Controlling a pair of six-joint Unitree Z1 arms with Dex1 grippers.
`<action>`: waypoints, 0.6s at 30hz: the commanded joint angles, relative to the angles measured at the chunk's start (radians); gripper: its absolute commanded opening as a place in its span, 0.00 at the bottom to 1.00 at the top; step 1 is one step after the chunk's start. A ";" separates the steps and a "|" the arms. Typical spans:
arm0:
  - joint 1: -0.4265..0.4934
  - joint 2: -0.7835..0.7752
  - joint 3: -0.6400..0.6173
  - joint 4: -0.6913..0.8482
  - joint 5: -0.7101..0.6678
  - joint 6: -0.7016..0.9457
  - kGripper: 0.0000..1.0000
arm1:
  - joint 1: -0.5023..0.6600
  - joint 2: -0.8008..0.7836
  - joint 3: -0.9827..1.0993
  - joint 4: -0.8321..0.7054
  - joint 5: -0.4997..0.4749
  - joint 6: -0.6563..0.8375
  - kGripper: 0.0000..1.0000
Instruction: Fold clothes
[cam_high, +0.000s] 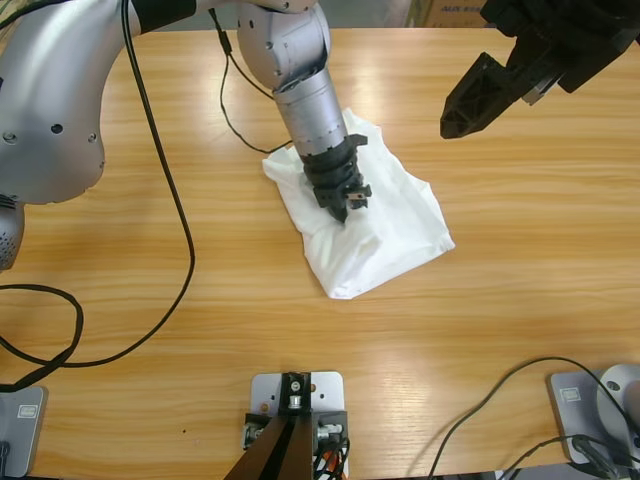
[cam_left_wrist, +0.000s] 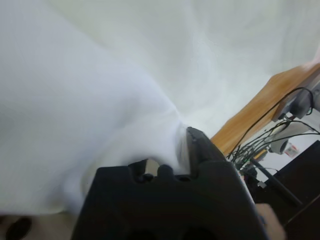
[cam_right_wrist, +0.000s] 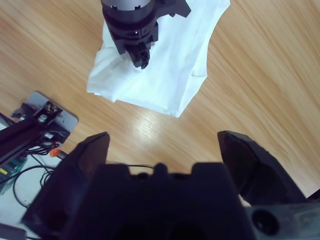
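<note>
The clothes are one white T-shirt (cam_high: 385, 235), lying folded into a rumpled rectangle near the table's middle. My left gripper (cam_high: 349, 207) points down onto its middle. In the left wrist view white fabric (cam_left_wrist: 100, 100) fills the picture and bunches into the left gripper (cam_left_wrist: 167, 162), which is shut on it. The right wrist view looks down on the shirt (cam_right_wrist: 172, 65) with the left gripper (cam_right_wrist: 141, 61) pressed on it. My right gripper (cam_high: 468, 108) hangs open above the table's far right, apart from the shirt, and in its own view (cam_right_wrist: 162, 142) its jaws stand wide with nothing between them.
A black cable (cam_high: 182, 230) loops over the table's left part, and a thinner one (cam_high: 232, 115) runs close to the shirt's far left corner. More cables (cam_high: 480, 410) lie at the near right edge. Bare wood (cam_high: 540, 250) surrounds the shirt.
</note>
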 joint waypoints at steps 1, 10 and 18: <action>-0.019 0.053 -0.417 0.086 0.048 0.038 0.99 | -0.005 -0.030 0.042 0.095 -0.009 0.018 0.88; -0.011 -0.059 -0.479 0.087 0.126 0.087 0.99 | 0.015 -0.064 0.041 0.095 -0.027 0.045 0.88; 0.041 -0.136 -0.555 0.086 0.113 0.098 1.00 | 0.016 -0.095 0.045 0.095 -0.033 0.068 0.88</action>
